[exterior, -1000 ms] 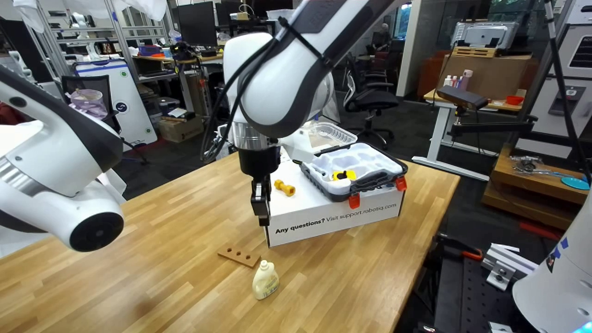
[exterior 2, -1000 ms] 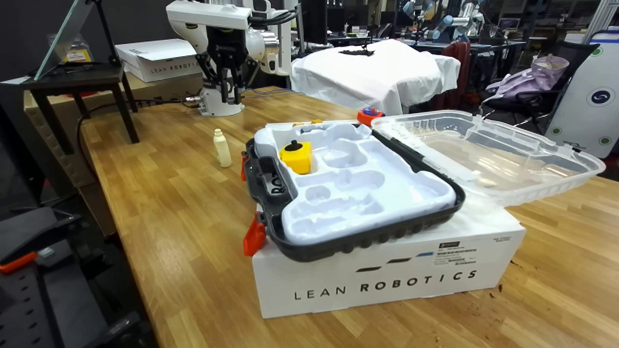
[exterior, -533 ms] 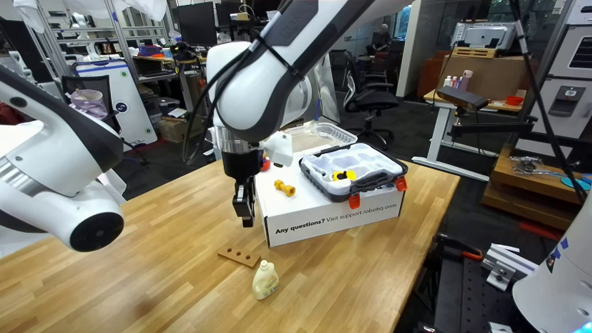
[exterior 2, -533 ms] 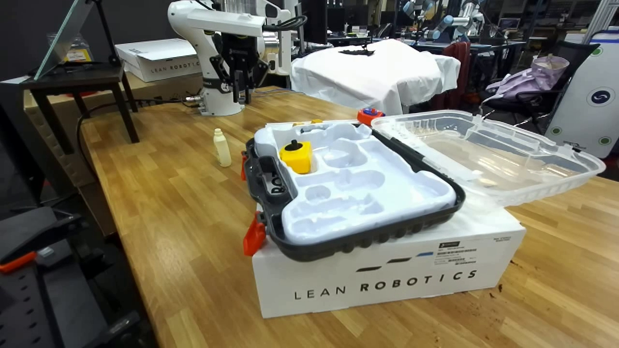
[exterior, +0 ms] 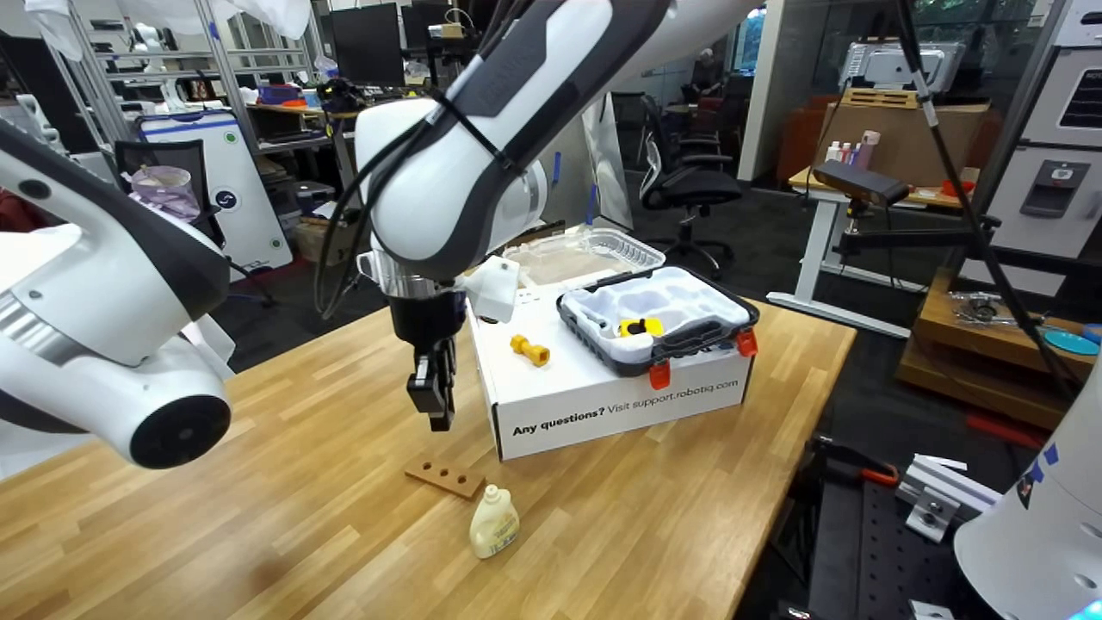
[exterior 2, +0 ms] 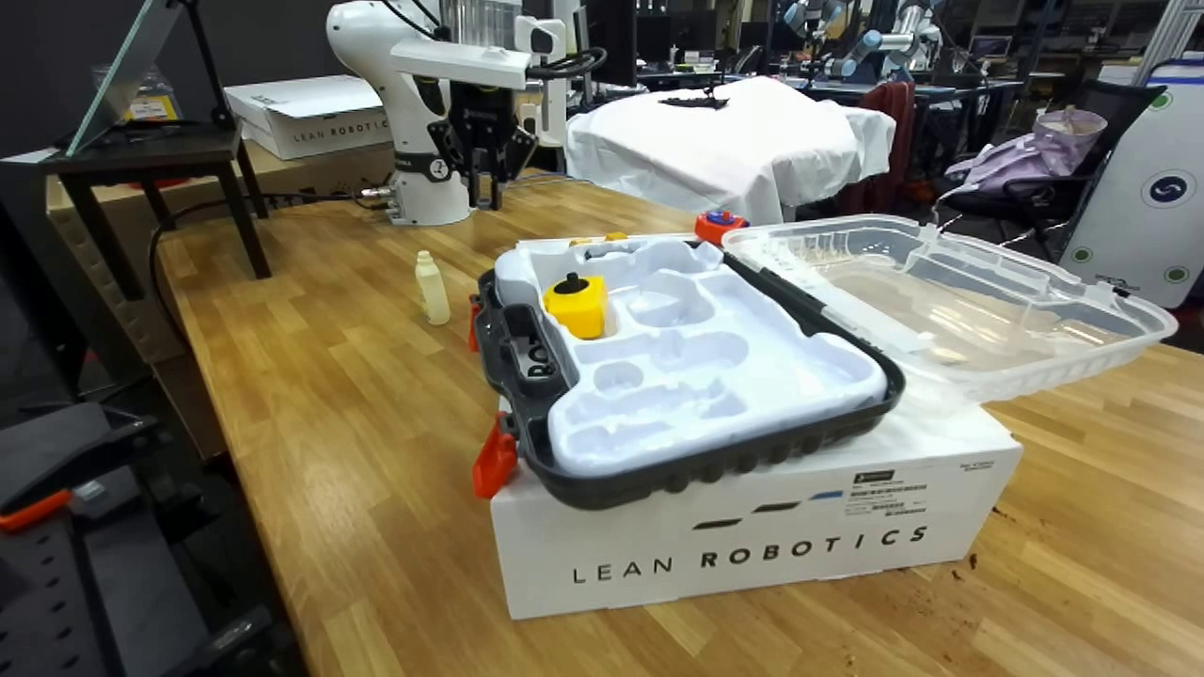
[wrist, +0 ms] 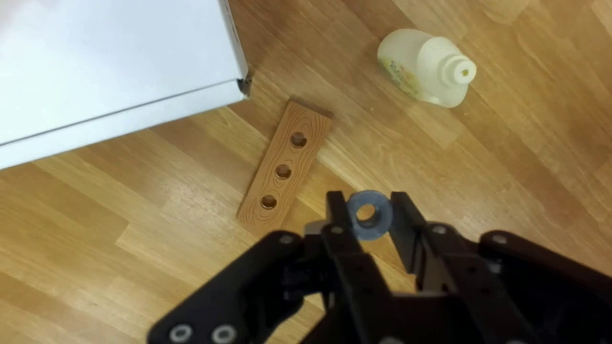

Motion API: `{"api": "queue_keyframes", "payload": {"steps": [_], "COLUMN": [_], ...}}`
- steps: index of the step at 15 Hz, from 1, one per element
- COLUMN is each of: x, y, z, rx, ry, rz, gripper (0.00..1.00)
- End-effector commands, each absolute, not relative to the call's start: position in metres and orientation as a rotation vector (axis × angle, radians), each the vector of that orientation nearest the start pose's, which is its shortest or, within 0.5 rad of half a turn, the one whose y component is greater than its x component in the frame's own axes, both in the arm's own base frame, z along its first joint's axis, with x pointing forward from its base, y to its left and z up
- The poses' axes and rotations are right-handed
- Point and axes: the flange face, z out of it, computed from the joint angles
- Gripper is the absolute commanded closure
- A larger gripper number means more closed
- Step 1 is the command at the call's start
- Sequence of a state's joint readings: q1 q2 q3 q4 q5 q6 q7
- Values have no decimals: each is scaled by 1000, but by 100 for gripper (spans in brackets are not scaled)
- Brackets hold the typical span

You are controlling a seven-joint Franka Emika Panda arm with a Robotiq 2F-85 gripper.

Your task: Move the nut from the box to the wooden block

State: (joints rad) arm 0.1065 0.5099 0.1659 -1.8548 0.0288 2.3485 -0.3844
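Two dark fingers (wrist: 405,224) pinch the grey, ring-shaped nut (wrist: 371,231) between their tips, holding it above the surface (exterior: 344,517) and apart from the wooden block (wrist: 290,155). The block lies flat, its three round holes in a row, near a corner of the white box (exterior: 564,375). A cream bottle (exterior: 494,521) stands upright near the block. On the box rest a yellow bolt-shaped piece (exterior: 529,350) and an open case (exterior 2: 602,491), with a yellow block-like part (exterior 2: 585,315) in one compartment.
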Motion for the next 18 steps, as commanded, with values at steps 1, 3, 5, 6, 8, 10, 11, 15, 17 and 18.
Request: {"api": "queue_keyframes", "payload": {"steps": [1, 3, 5, 6, 8, 10, 11, 15, 17, 18], "x": [635, 641, 645, 647, 650, 653, 655, 663, 668, 669], "y": [167, 167, 170, 172, 174, 174, 174, 167, 165, 164], "z": [246, 242, 237, 234, 228, 221, 219, 210, 211, 211], "rx": [-2954, -2974, -2983, -2988, -2995, -3000, -2999, -2990, -2988, -2987], "ry": [-869, -836, -808, -798, -779, -771, -765, -740, -733, -736], "rz": [36, 43, 55, 61, 79, 93, 99, 106, 97, 95], "gripper": [93, 93, 93, 93, 93, 93, 93, 93, 93, 93]}}
